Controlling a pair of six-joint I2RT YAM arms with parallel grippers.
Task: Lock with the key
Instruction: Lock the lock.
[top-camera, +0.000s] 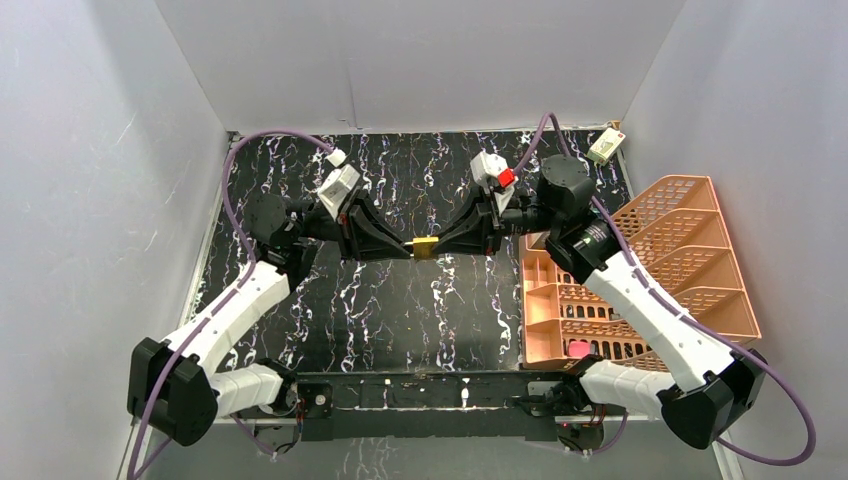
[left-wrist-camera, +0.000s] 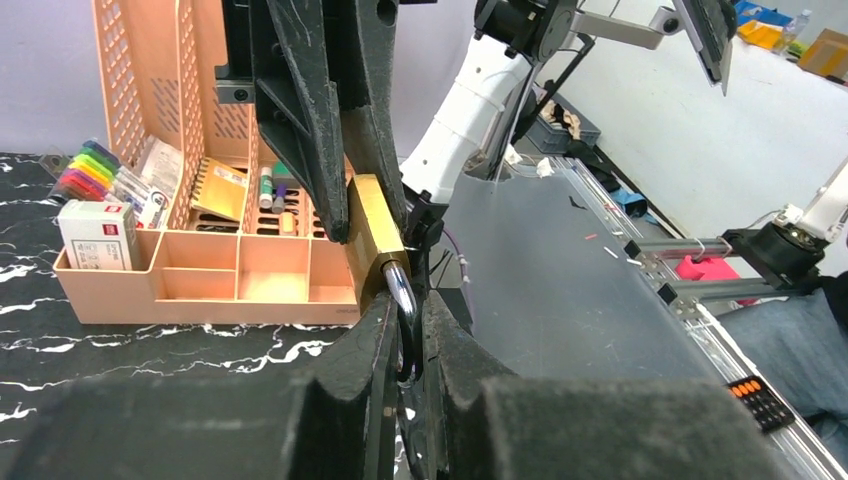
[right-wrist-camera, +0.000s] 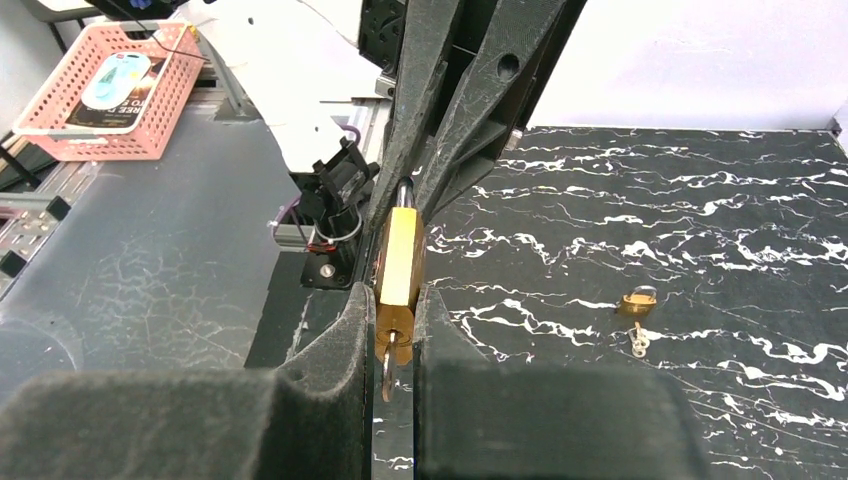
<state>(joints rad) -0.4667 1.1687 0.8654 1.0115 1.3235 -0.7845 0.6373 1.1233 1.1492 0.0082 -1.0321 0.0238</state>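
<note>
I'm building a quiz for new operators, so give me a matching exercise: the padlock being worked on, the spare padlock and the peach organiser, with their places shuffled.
1 working padlock
2 spare padlock
3 peach organiser

A lying on the marble tabletop
B standing along the right edge of the workspace
C aloft, clamped between both arms' jaws

Pairs: 1-C, 2-A, 3-B
</note>
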